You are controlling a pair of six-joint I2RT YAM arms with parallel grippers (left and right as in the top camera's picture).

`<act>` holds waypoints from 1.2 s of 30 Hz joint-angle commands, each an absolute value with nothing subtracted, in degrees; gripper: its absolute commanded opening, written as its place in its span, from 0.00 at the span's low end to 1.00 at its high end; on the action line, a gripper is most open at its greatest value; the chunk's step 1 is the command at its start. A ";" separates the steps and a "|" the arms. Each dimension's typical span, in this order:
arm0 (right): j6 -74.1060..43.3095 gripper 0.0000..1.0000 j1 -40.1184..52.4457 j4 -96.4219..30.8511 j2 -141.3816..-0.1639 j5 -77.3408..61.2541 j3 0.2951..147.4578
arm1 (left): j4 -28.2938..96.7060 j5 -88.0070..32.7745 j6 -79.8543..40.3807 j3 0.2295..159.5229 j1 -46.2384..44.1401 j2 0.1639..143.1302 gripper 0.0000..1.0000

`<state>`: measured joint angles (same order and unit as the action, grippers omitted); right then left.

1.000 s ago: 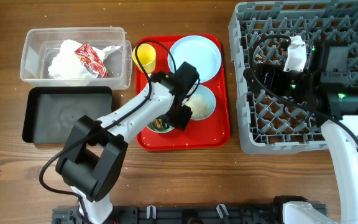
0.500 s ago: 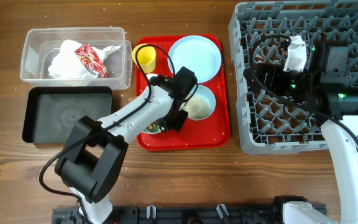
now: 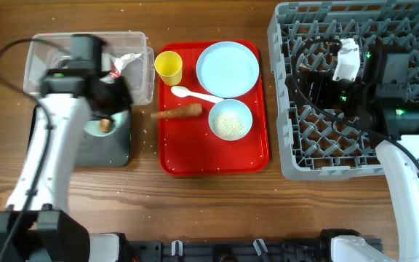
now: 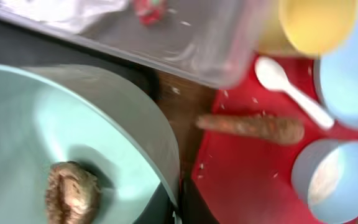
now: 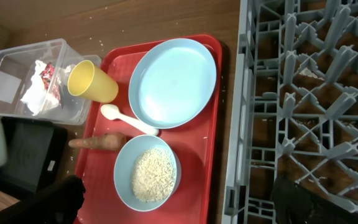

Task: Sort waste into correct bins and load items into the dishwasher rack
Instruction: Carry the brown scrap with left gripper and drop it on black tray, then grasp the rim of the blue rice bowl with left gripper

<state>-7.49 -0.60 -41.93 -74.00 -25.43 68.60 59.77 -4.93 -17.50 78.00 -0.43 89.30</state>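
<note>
The small brown lump (image 4: 72,190) lies at the bottom of a small pale blue bowl (image 4: 73,137). The left gripper (image 3: 111,113) carries that bowl above the shallow black rectangular tub (image 3: 115,148). Its fingertips show at the bottom edge of the wrist view, at the bowl's rim, and the bowl hangs at the arm's end, so I judge the gripper to be pinching the rim.

The step is to tip the lump out. The bowl should first be centred over the black tub, away from the clear rimmed plastic tub (image 3: 140,73) beside it. Then roll the wrist slowly until the lump slides. It looks sticky, so a steep tilt with the rim low inside the tub may be needed, and the grip must stay firm.

The orange-brown carrot-like stick (image 3: 177,112) lies across the left edge of the flat red tray (image 3: 195,156) on the wooden counter (image 3: 217,211). It is probably next.

The right gripper (image 3: 310,76) hovers spread and empty over the large grey pegged dishwasher rack (image 3: 304,156).
</note>
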 commanded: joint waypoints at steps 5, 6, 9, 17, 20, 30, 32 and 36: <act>-7.70 1.00 -0.73 -41.36 -74.06 -24.91 67.92 | 56.82 -29.12 -10.70 78.63 26.26 92.49 0.04; -7.70 1.00 -0.73 -41.36 -74.06 -24.93 67.92 | 56.18 -33.76 -9.08 78.63 29.02 94.13 0.04; -9.23 1.00 -0.73 -41.41 -74.06 -24.97 67.92 | 56.14 -46.22 -4.91 78.63 34.76 99.35 0.04; -10.17 1.00 -0.73 -41.58 -74.06 -25.56 67.92 | 62.96 -68.14 -1.65 78.61 45.17 102.02 0.04; -10.68 1.00 -0.73 -41.56 -74.06 -25.54 67.92 | 61.43 -65.17 1.32 77.28 48.38 102.43 0.04; -10.57 1.00 -0.73 -41.63 -74.06 -25.52 67.92 | 62.08 -83.11 0.86 76.71 52.99 105.89 0.04; -10.52 1.00 -0.73 -41.60 -74.06 -25.52 67.92 | 55.29 -80.12 -0.69 76.71 55.70 106.10 0.04; -10.57 1.00 -0.73 -41.32 -74.06 -25.52 67.92 | 55.22 -77.71 -1.54 76.71 57.41 107.00 0.04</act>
